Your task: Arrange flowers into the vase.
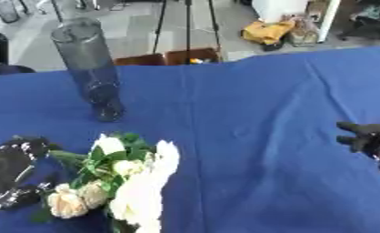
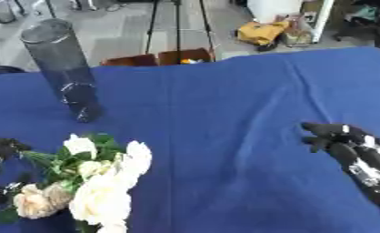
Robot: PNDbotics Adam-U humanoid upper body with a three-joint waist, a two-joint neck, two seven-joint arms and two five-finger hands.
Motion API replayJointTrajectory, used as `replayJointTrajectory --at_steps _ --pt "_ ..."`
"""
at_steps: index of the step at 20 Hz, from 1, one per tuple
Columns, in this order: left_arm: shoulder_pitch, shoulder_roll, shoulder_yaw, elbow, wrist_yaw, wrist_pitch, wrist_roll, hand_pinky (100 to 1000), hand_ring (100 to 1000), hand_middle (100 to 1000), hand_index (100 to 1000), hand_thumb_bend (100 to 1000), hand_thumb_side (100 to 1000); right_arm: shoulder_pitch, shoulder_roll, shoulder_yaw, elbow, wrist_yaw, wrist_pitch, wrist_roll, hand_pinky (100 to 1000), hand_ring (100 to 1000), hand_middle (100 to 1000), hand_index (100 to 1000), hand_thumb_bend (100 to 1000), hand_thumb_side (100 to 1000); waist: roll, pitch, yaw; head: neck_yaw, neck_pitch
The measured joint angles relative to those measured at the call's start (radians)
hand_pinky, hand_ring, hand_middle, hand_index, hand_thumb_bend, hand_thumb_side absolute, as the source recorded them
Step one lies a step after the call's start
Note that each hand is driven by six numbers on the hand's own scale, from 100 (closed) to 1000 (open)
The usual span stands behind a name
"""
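A tall clear glass vase stands upright on the blue tablecloth at the back left. A bunch of white and cream flowers with green leaves lies near the front left. My left hand is at the left edge, just beside the green stems of the bunch; it is open and holds nothing. My right hand hovers over the cloth at the right edge with fingers stretched toward the left and nothing in it.
Beyond the table's far edge are a floor with tripod legs, brown boxes and a yellow bag. The cloth has soft folds near the right side.
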Motion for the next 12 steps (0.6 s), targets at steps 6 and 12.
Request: replayJointTrajectory --at_steps 6,12 --pt "-0.01 0.0 -0.006 0.007 -0.001 -0.001 0.001 708 696 646 798 360 100 0.0 0.0 0.0 0.0 0.0 -0.003 0.002 894 954 530 770 296 520 -0.004 0.0 -0.003 0.0 0.0" --pt "-0.024 -0.001 -0.012 0.015 0.0 -0.002 0.003 708 696 646 798 362 100 0.0 0.001 0.0 0.0 0.0 -0.005 0.002 894 953 530 770 296 519 -0.007 0.0 -0.01 0.0 0.0"
